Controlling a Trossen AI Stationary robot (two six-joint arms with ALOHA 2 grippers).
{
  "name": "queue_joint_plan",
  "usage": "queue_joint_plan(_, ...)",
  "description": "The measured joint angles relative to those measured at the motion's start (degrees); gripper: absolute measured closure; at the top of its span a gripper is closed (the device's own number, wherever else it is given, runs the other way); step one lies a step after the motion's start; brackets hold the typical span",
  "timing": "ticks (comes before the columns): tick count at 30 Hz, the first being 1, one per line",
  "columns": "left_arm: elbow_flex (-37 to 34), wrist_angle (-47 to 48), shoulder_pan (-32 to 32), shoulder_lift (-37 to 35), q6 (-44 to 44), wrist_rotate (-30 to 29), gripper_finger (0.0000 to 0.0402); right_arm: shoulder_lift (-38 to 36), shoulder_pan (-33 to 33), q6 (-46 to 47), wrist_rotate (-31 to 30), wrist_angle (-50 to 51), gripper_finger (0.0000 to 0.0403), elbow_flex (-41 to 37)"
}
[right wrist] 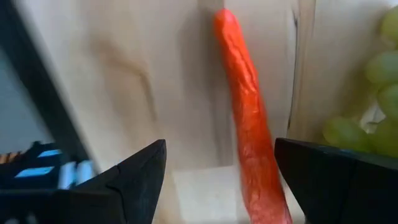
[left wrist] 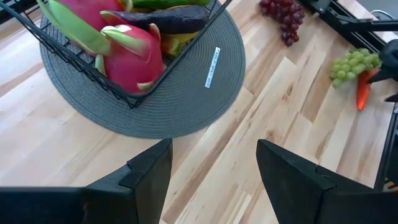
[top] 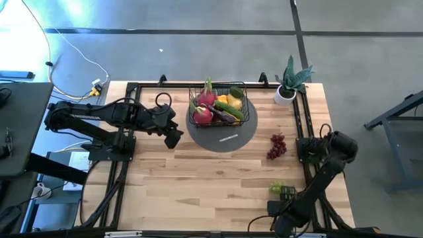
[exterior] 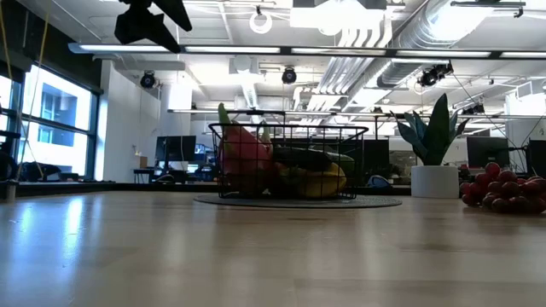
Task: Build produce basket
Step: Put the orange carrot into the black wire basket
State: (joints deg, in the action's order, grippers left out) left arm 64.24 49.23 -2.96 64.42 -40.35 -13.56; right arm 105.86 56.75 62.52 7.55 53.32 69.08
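The black wire basket (top: 218,106) stands on a round grey mat (top: 228,140) and holds pink dragon fruits (left wrist: 127,53), an eggplant (left wrist: 171,18) and yellow and green pieces. Red grapes (top: 276,145), green grapes (top: 276,187) and a red chili pepper lie on the table at the right. My right gripper (right wrist: 221,158) points down, open, over the chili pepper's one end, one finger on either side, with no touch showing. My left gripper (left wrist: 214,165) hangs open above the table, left of the mat.
A potted green plant (top: 291,82) in a white pot stands at the far right corner. A black frame rail (top: 301,125) runs along the table's right side, close to the grapes. Bare wood (top: 198,178) lies between the mat and the near edge.
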Motion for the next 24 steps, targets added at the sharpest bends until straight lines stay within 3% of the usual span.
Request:
queue_joint_plan(6, 0.0, 0.0, 0.6, 0.0, 0.0, -0.6, 0.0178, 3.8, -1.5, 0.4, 1.5, 1.5, 0.0122, 0.0)
queue_joint_plan(10, 0.0, 0.0, 0.6, 0.0, 0.1, -0.6, 0.0178, 4.4, -2.5, 0.0, 2.7, 1.1, 0.0148, -0.1)
queue_joint_plan(14, 0.0, 0.0, 0.5, 0.0, 1.7, -0.6, 0.0178, 4.3, -3.3, 0.2, 3.8, 0.3, 0.0210, -0.5)
queue_joint_plan(22, 0.0, 0.2, 0.5, 0.0, 4.9, -0.6, 0.0178, 4.4, -6.1, 1.9, 4.7, -0.6, 0.0373, -0.6)
queue_joint_plan(24, 0.0, 0.3, 0.5, 0.0, 5.7, -0.6, 0.0178, 4.4, -7.2, 2.1, 5.4, -0.8, 0.0390, -0.6)
